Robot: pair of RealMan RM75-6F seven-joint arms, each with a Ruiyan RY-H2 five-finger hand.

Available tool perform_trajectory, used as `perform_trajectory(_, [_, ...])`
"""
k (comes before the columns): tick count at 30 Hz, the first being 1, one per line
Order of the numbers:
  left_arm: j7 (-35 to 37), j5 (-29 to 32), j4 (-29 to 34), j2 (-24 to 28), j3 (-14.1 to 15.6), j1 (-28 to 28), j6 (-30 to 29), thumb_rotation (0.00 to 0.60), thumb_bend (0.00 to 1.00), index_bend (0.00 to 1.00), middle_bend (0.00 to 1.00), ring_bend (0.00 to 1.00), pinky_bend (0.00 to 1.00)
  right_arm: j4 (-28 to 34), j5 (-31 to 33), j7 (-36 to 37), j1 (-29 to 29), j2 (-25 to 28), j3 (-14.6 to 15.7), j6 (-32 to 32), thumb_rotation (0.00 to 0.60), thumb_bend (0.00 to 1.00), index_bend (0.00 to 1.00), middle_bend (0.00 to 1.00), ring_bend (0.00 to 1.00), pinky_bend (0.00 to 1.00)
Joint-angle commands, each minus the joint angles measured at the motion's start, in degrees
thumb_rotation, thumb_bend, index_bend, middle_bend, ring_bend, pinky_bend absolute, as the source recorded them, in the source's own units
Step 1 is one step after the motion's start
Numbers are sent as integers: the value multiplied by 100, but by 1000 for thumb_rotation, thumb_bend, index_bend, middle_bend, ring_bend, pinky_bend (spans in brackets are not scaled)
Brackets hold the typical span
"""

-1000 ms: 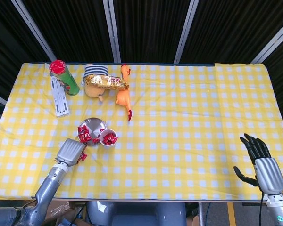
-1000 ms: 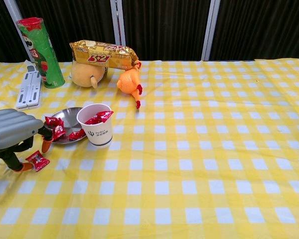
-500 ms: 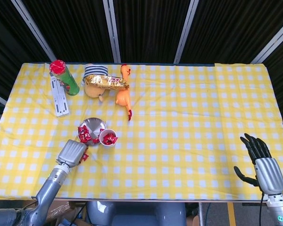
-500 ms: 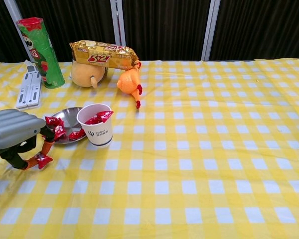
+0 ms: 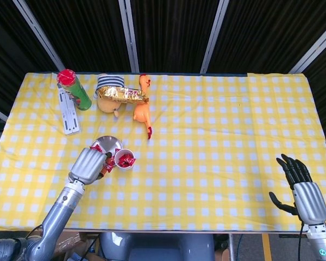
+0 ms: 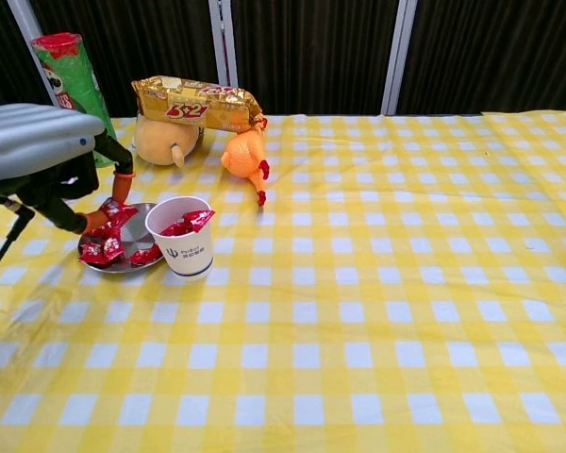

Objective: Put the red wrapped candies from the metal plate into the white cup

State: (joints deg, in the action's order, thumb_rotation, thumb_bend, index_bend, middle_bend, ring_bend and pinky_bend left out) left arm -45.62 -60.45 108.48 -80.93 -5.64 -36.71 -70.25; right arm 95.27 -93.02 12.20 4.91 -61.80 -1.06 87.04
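Chest view had the left robot hand up over the metal plate, and a red wrapped candy was pinched between its orange-tipped fingers, raised just above the plate's far rim. More red candies lay in the plate, bunched toward its left side. Right beside the plate, touching its right edge, stood the white cup, upright, with red candies in the cup showing over its lip.

From the head view, the same left robot hand covered the near half of the plate, with the cup just to its right. Over at the far right corner of the counter, the right robot hand sat at the near edge, fingers spread apart and holding nothing.

Along the back of the yellow checked cloth stood a green chip can with a red lid, a white flat holder beside it, a gold snack bag resting across a round plush toy, and an orange rubber chicken lying next to them.
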Motion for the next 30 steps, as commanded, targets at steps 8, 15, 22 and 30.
perform_trajectory(8, [-791,877,-493,-747,-515,-612,72,600,412,507,945,1000,964,-4,16,74,8,19,-9,-13,600,385,0,0,0,0])
perform_trajectory(15, [-1087,1331,-813,-1070,-624,-895,107,600,400,505,943,1000,963,2,13,107,17,27,-7,-26,600,385,0,0,0,0])
perform_trajectory(22, [-1227,1631,-895,-1099,-588,-994,102,600,322,480,934,1000,963,2,8,121,16,31,-10,-16,600,385,0,0,0,0])
perform_trajectory(30, [-991,1473,-759,-981,-532,-968,-6,600,296,420,931,1000,963,6,9,97,14,28,-13,-11,600,386,0,0,0,0])
